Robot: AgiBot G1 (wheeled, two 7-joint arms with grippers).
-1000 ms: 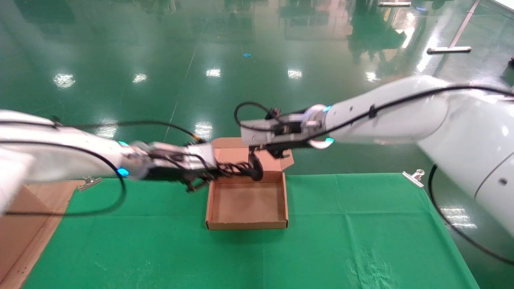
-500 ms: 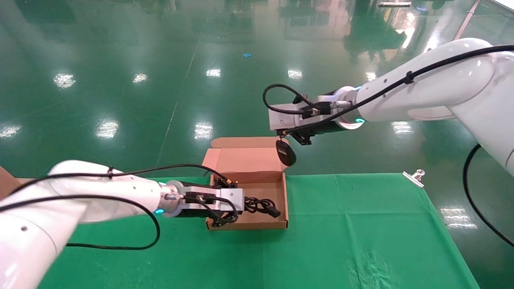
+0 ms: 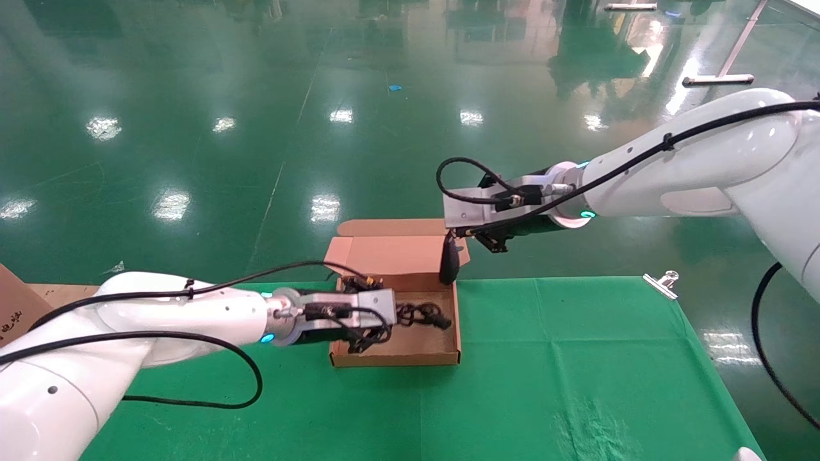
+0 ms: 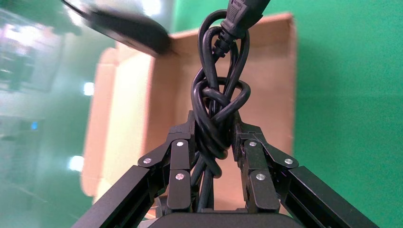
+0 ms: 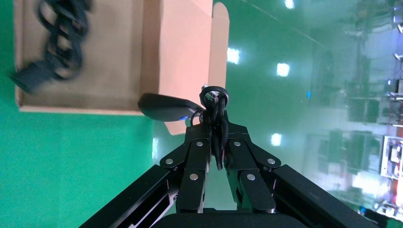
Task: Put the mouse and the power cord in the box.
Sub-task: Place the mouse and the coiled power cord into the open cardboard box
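Note:
The brown cardboard box (image 3: 410,349) lies open on the green cloth, its flap lid standing at the far side. My left gripper (image 3: 392,315) reaches in over the box's left wall, shut on the coiled black power cord (image 3: 423,315), whose plug end hangs low over the box floor. The left wrist view shows the power cord (image 4: 218,109) pinched in the left gripper (image 4: 215,135) above the box (image 4: 266,95). My right gripper (image 3: 450,234) is shut on the thin cable of the black mouse (image 3: 449,264). The mouse (image 5: 164,107) dangles from the right gripper (image 5: 215,124) above the box's far right corner.
A large brown carton (image 3: 16,307) stands at the table's left edge. A metal clip (image 3: 663,283) holds the green cloth (image 3: 576,358) at the far right corner. Beyond the table is shiny green floor.
My left arm swung down and brought the power cord into the box, then shifted slightly farther in. My right arm drew back to the right, then lowered, and the mouse hangs nearer the box's far right corner.

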